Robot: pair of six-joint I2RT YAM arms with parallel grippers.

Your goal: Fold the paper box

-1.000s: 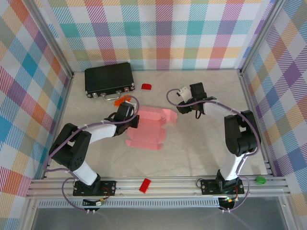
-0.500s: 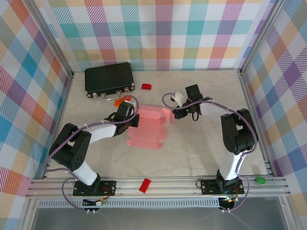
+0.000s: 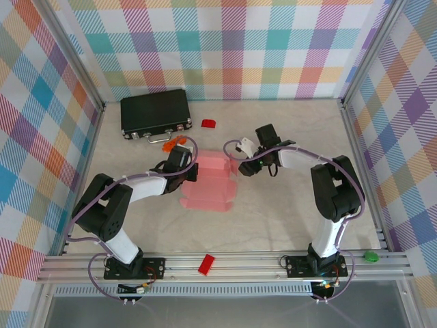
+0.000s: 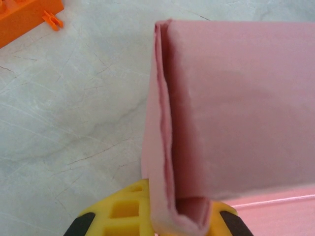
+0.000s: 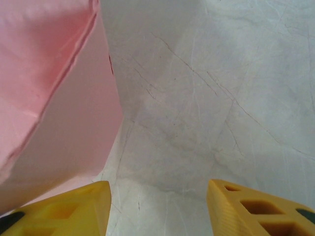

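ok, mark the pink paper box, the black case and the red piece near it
pale pink card paper box (image 3: 208, 183): top external view, flat middle panel.
black rectangular case (image 3: 154, 111): top external view, centre of lid.
small red plastic piece (image 3: 208, 124): top external view, its middle.

Both arms stretched inward, left fingers (image 4: 110, 216) pinching paper box (image 4: 236, 108), right fingers (image 5: 74, 209) apart

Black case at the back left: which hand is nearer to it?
Left. The left hand is just in front and right of the black case, at the left edge of the paper box. The right hand is farther right, at its far right corner.
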